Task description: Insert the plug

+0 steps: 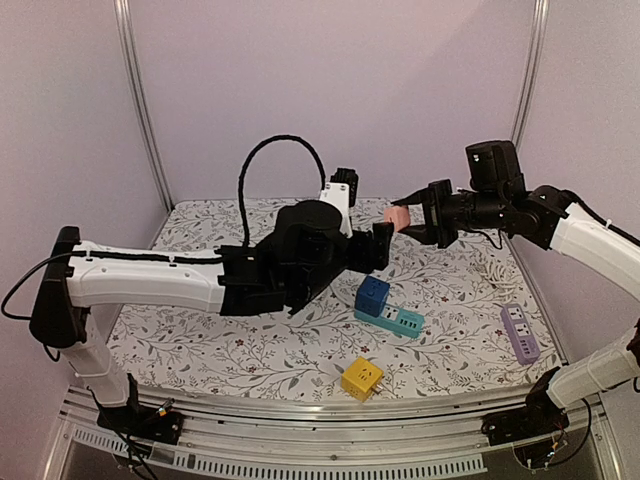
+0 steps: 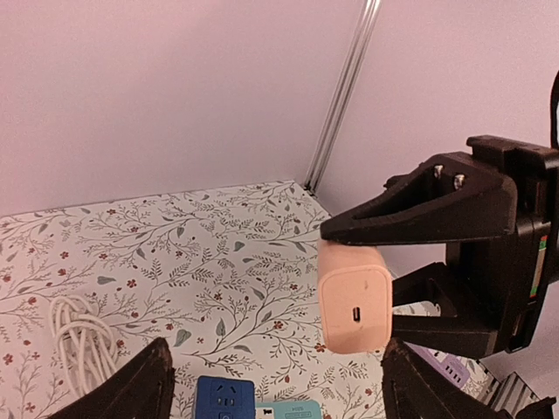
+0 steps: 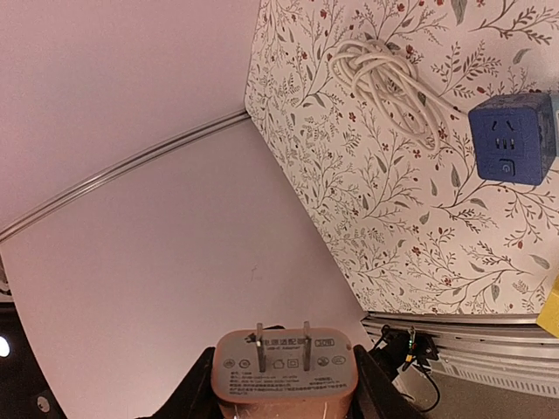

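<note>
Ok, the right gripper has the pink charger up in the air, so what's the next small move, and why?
Probably ease the open left gripper forward around the pink charger. The right gripper holds it aloft with its prongs facing back toward the right wrist, so it likely can't be plugged in without a handover.

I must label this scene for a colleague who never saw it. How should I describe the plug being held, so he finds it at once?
Look above the far side of the flowered table cover, where the right gripper hangs. The pale pink charger sits between its fingers. Unlike the blue cube, teal strip, yellow cube and purple strip, it is off the table.
</note>
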You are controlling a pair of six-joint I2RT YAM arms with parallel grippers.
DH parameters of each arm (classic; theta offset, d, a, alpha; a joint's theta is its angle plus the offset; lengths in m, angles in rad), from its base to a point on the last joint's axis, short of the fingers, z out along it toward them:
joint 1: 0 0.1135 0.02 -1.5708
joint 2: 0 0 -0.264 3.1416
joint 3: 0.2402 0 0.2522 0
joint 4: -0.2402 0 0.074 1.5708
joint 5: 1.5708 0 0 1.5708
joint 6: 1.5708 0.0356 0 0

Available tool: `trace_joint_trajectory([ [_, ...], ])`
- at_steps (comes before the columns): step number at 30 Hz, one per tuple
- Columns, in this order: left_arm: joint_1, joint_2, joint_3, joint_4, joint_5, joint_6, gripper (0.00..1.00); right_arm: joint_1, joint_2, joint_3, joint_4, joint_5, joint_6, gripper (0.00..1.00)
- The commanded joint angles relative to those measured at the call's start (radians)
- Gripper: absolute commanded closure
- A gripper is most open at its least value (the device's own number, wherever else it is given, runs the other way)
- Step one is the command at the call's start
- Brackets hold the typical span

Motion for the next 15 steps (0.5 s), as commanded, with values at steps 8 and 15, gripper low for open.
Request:
trace_joint_trajectory([
  [8,0.060,-0.036,-0.029,0.169,0.244,0.001,0.22,0.004,0.019,0.080,0.041,-0.027,-0.067,0.91],
  [15,0.063,-0.015,-0.008,0.178,0.259,0.002,0.26,0.005,0.032,0.084,0.045,-0.043,-0.083,0.93],
])
